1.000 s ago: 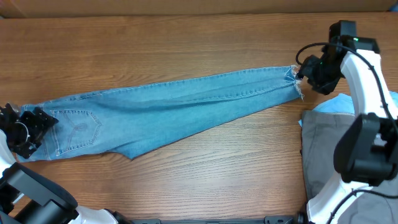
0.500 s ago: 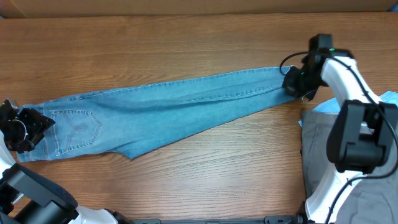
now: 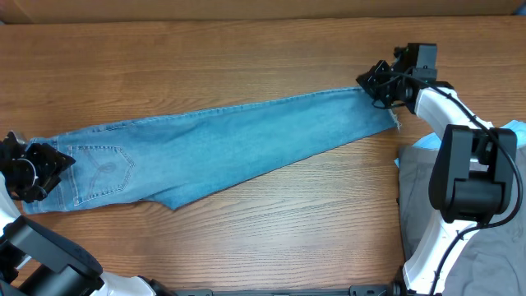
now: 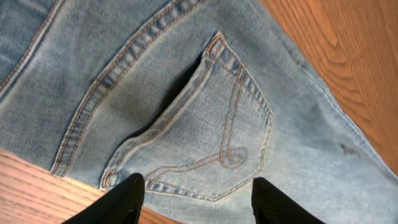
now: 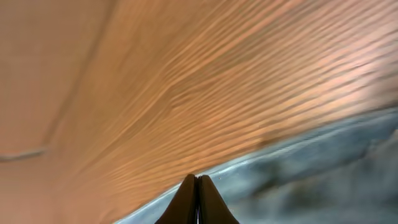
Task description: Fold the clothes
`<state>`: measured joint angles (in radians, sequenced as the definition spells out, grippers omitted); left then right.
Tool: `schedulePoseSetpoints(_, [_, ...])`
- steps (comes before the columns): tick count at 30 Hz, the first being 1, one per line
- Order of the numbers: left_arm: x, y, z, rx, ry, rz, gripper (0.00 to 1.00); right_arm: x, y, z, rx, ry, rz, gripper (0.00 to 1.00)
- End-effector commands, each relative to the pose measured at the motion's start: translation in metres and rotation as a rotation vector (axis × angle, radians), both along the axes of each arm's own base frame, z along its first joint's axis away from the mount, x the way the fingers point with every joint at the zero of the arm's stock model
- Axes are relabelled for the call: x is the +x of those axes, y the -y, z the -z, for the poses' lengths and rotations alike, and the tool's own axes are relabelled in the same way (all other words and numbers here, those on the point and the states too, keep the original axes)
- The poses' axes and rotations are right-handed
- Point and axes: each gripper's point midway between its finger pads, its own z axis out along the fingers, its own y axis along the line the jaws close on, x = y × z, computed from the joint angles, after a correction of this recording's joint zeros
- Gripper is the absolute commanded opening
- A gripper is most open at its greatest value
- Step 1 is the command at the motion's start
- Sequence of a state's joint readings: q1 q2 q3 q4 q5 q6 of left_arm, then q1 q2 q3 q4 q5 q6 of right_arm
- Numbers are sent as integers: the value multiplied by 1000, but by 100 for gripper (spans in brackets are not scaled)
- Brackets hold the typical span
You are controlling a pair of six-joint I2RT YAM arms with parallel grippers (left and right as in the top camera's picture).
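Observation:
The light-blue jeans (image 3: pixel 230 144) lie flat and slanted across the table, waist at the left, frayed ankle hem (image 3: pixel 397 122) at the right. My left gripper (image 3: pixel 54 169) sits at the waist end. In the left wrist view this gripper (image 4: pixel 202 186) is open, its black fingers (image 4: pixel 127 199) apart over the long side edge by the stitched back pocket (image 4: pixel 211 137). My right gripper (image 3: pixel 369 82) hovers at the upper corner of the ankle end. Seen from the right wrist, it (image 5: pixel 198 179) is shut, tips together at the denim's edge (image 5: pixel 311 168), with no cloth showing between them.
A grey garment (image 3: pixel 444 193) lies at the right front under the right arm, with a pale-blue cloth (image 3: pixel 514 131) beside it. The wooden table (image 3: pixel 246 57) runs to a back edge along the top of the overhead view.
The right gripper closed at the ankle hem, then moved up and to the left to the hem's upper corner. The left gripper narrowed a little and stayed at the waist.

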<state>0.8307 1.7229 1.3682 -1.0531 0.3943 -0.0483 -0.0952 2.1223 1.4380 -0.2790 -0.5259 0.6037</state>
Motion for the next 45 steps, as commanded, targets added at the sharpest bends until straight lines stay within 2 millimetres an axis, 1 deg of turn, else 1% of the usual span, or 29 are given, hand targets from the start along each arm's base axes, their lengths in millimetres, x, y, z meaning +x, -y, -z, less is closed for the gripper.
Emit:
schedulePoseSetpoints(1, [6, 2, -6, 4, 27, 35, 62, -11, -14, -21, 118, -9, -91, 5])
schedulePoseSetpoints(3, [8, 1, -7, 4, 33, 35, 63, -24, -22, -21, 103, -26, -157, 7])
schedulePoseSetpoints(6, [11, 5, -9, -11, 55, 43, 62, -49, -42, -18, 35, -49, -290, 8])
schedulePoseSetpoints(10, [17, 15, -11, -9, 77, 112, 58, -76, -58, 1, -111, -146, -372, 9])
schedulePoseSetpoints(12, [21, 22, -13, -1, 77, 141, 58, -89, -72, 5, -121, -170, -430, 9])
schedulePoseSetpoints(16, [33, 42, -15, 16, 86, 229, 56, -116, -106, 6, -124, -178, -603, 8])
schedulePoseSetpoints(19, [48, 66, -14, 51, 90, 352, 49, -145, -138, 0, -60, -170, -767, 9])
schedulePoseSetpoints(21, [58, 79, -10, 107, 67, 416, 43, -163, -158, -4, -23, -173, -850, 10])
schedulePoseSetpoints(23, [69, 91, -8, 168, 55, 472, 42, -174, -171, -5, -16, -190, -889, 11])
schedulePoseSetpoints(24, [77, 99, -6, 208, 59, 508, 42, -181, -183, -5, -12, -195, -915, 11])
schedulePoseSetpoints(26, [87, 108, -3, 261, 59, 549, 43, -189, -200, -6, -9, -205, -933, 11])
schedulePoseSetpoints(28, [96, 118, 3, 288, 57, 584, 43, -190, -215, -3, -26, -234, -900, 9])
schedulePoseSetpoints(29, [100, 123, 6, 287, 57, 599, 43, -190, -219, 0, -48, -244, -881, 9])
schedulePoseSetpoints(32, [108, 137, 26, 266, 38, 641, 43, -186, -226, 15, -142, -277, -806, 9])
schedulePoseSetpoints(33, [111, 143, 42, 245, 14, 663, 42, -190, -232, 23, -155, -301, -792, 9])
schedulePoseSetpoints(35, [112, 150, 62, 220, -19, 684, 36, -197, -235, 33, -155, -347, -773, 8])
schedulePoseSetpoints(37, [114, 151, 78, 208, -39, 692, 32, -204, -230, 44, -177, -405, -729, 4])
schedulePoseSetpoints(39, [118, 150, 91, 201, -47, 687, 31, -208, -218, 55, -219, -473, -649, 4])
schedulePoseSetpoints(40, [120, 147, 96, 209, -52, 674, 38, -209, -213, 59, -238, -495, -620, 4])
schedulePoseSetpoints(41, [122, 141, 100, 226, -64, 644, 42, -210, -208, 62, -256, -517, -593, 4])
schedulePoseSetpoints(43, [125, 120, 105, 285, -101, 545, 43, -212, -199, 64, -276, -546, -567, 4])
schedulePoseSetpoints(45, [126, 97, 105, 345, -126, 444, 50, -213, -193, 64, -280, -565, -560, 6])
